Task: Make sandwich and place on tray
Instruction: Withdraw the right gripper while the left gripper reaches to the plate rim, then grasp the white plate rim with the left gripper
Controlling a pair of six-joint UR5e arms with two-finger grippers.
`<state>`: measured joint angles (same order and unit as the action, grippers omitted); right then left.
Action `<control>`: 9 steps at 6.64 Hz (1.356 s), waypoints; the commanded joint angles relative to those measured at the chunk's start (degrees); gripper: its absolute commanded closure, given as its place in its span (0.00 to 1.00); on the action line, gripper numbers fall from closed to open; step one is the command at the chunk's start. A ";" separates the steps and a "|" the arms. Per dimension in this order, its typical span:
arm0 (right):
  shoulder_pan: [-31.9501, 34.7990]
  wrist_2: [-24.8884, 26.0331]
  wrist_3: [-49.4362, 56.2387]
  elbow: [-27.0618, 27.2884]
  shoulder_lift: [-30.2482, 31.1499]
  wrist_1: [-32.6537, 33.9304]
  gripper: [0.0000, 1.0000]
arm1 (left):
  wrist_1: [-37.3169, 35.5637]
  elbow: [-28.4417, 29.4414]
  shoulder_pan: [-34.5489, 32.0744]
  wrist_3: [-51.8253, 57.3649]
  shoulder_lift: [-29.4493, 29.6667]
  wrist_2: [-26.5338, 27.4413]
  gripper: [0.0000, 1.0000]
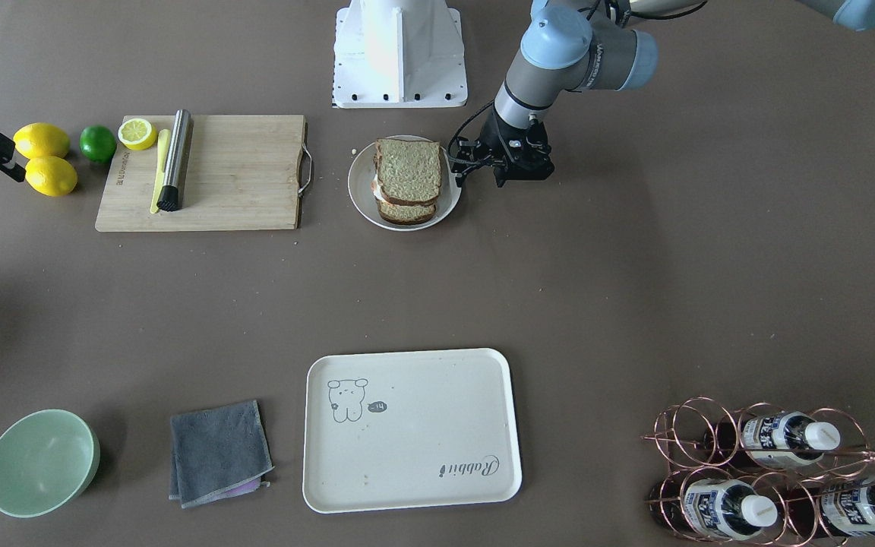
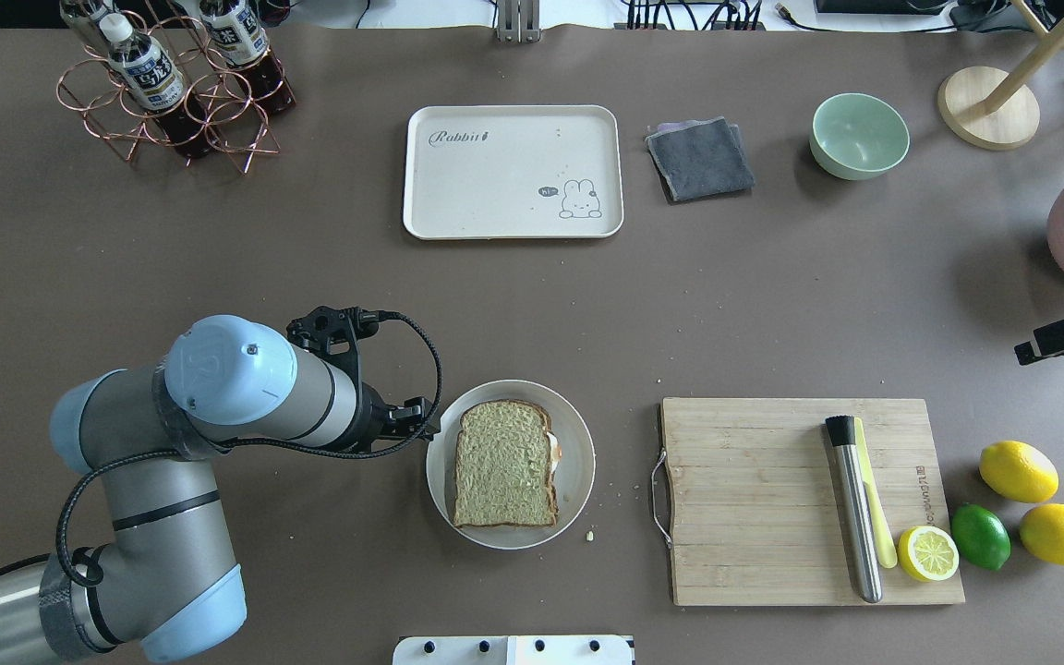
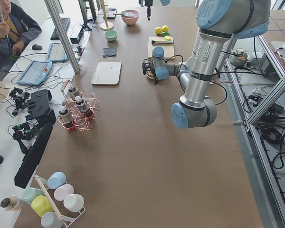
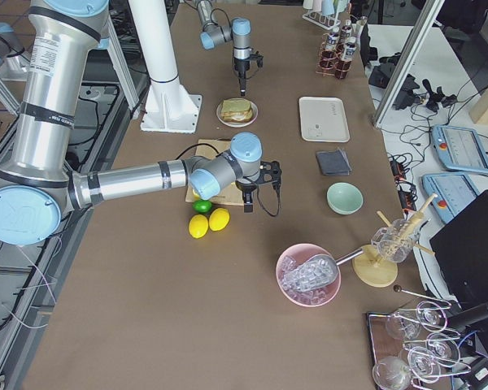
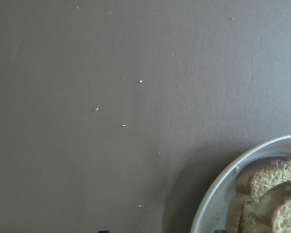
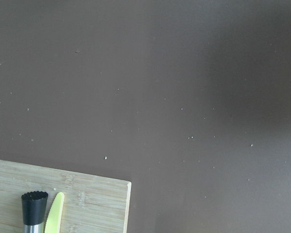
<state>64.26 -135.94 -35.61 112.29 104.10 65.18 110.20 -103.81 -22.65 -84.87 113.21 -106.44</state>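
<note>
The sandwich (image 1: 407,171), two slices of greenish-tan bread with white egg showing at the edge, lies on a white plate (image 1: 361,203) near the robot's base; it also shows in the overhead view (image 2: 504,462). The cream tray (image 1: 411,448) with the rabbit drawing lies bare across the table, also in the overhead view (image 2: 495,185). My left gripper (image 1: 498,178) points down just beside the plate's rim, apart from the sandwich; its jaws are open. The left wrist view shows the plate's rim (image 5: 233,179) and bread (image 5: 271,194). My right gripper (image 2: 1054,342) hovers beyond the cutting board, its jaws open.
A wooden cutting board (image 1: 240,175) holds a steel muddler (image 1: 175,159), a yellow knife and a half lemon (image 1: 137,133). Two lemons (image 1: 46,159) and a lime (image 1: 97,143) lie beside it. A green bowl (image 1: 41,463), grey cloth (image 1: 219,452) and bottle rack (image 1: 772,471) flank the tray.
</note>
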 commanded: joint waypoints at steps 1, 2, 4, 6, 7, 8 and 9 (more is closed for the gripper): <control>0.43 -0.03 0.01 0.30 0.49 -0.05 0.00 | 4.28 2.45 1.46 -2.48 0.08 0.97 0.32; 0.43 -0.03 0.01 0.30 0.49 -0.05 0.00 | 6.58 3.17 1.81 -3.02 -0.09 1.58 0.34; 0.34 -0.03 0.01 0.56 0.58 -0.05 0.00 | 6.87 3.09 1.90 -3.20 -0.09 1.59 0.38; 0.78 -0.20 0.01 1.00 0.58 0.04 0.00 | 6.95 3.00 1.99 -4.25 0.00 1.68 0.52; 0.96 -0.38 -0.08 1.00 0.58 0.04 0.00 | 6.95 2.91 2.86 -5.39 0.08 1.68 0.61; 1.30 -0.38 -0.08 1.00 0.75 0.04 0.00 | 8.00 2.82 2.96 -6.01 0.08 1.68 0.83; 1.40 -0.47 0.01 1.44 1.27 0.04 0.00 | 8.79 3.00 2.96 -6.62 -0.09 1.76 1.00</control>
<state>65.45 -136.31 -35.66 113.39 104.92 65.21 118.08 -100.90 -19.81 -90.68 113.24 -104.74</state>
